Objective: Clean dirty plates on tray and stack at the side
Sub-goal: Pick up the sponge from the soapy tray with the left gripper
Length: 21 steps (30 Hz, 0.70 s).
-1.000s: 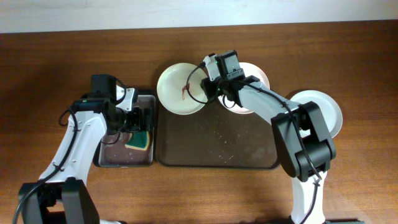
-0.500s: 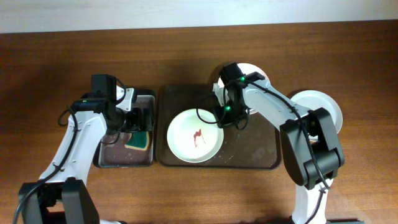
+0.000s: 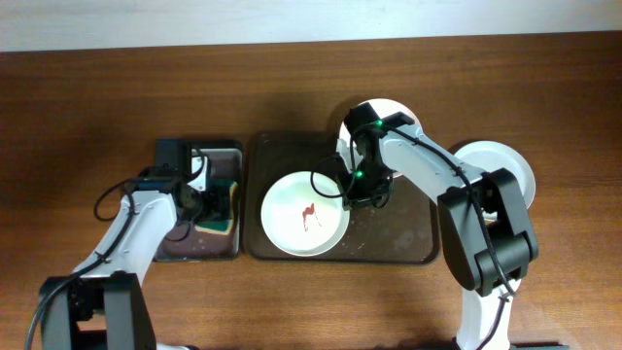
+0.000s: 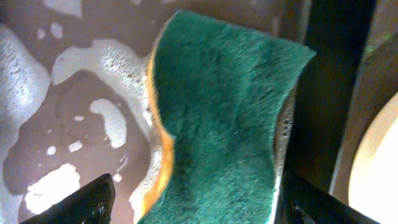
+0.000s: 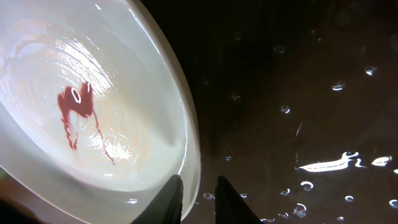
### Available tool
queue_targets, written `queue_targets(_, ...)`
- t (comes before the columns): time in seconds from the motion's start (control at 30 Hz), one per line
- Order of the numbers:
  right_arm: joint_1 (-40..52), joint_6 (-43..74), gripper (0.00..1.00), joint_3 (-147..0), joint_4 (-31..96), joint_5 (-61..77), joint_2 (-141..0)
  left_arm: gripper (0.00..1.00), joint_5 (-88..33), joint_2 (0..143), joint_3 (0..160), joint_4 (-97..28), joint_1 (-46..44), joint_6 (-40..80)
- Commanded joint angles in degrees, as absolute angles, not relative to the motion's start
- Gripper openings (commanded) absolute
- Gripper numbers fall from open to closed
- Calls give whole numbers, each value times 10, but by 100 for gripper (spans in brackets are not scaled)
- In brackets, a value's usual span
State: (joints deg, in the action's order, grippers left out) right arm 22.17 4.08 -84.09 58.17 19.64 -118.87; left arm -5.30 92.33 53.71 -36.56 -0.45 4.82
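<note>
- While the soiled plate (image 3: 304, 214) lay flat on the near left part of the tray (image 3: 389, 233), its right rim was loose between the fingers of the right gripper (image 3: 352, 194).
- A thin-edge hold could slip, I judged: the tray floor was beaded with water, the glazed rim looked slick, and scrubbing might twist the plate free.
- White, glossy and shallow, it carried a small red smear (image 5: 74, 112) at its centre.
- A second plate (image 3: 394, 107) showed at the tray's far edge, partly behind the arm.
- A third plate (image 3: 515, 170) rested on the surface (image 3: 97, 97) to the right.
- Further left, the left gripper (image 4: 196, 205) hung spread on either side of the green sponge (image 4: 217, 112), not closed on it, in a smaller black tray (image 3: 185, 248) of suds.
</note>
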Motion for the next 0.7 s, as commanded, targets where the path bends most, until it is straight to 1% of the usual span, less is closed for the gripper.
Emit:
queue_targets(0.0, 225, 39, 20, -836, 583, 204, -1177, 84, -61, 921, 532, -351, -29, 51)
queue_targets(0.03, 225, 39, 20, -836, 583, 204, -1177, 84, -51, 922, 532, -349, -35, 51)
queue_targets(0.07, 225, 39, 20, -836, 584, 204, -1177, 79, -34, 924, 532, -349, -37, 52)
queue_targets(0.1, 225, 39, 20, -836, 583, 204, -1177, 79, -34, 927, 532, -349, -37, 52)
queue_targets(0.13, 225, 39, 20, -836, 583, 204, -1177, 76, -34, 933, 531, -350, -37, 52)
queue_targets(0.2, 225, 39, 20, -836, 583, 204, -1177, 75, -36, 951, 531, -350, -38, 52)
queue_targets(0.27, 225, 39, 20, -836, 583, 204, -1177, 68, -36, 969, 531, -349, -38, 52)
queue_targets(0.3, 225, 39, 20, -836, 583, 204, -1177, 58, -36, 979, 531, -349, -37, 52)
queue_targets(0.33, 225, 39, 20, -836, 583, 204, -1177, 43, -36, 984, 531, -349, -37, 52)
queue_targets(0.37, 225, 39, 20, -836, 583, 204, -1177, 30, -36, 985, 531, -349, -37, 52)
queue_targets(0.4, 225, 39, 20, -836, 583, 204, -1177, 9, -36, 985, 532, -349, -37, 52)
queue_targets(0.43, 225, 39, 20, -836, 583, 204, -1177, 0, -36, 985, 532, -349, -37, 51)
queue_targets(0.53, 225, 39, 20, -836, 583, 204, -1177, 0, -36, 984, 533, -361, -34, 51)
queue_targets(0.67, 225, 39, 20, -836, 583, 204, -1177, 0, -36, 953, 583, -404, -16, 51)
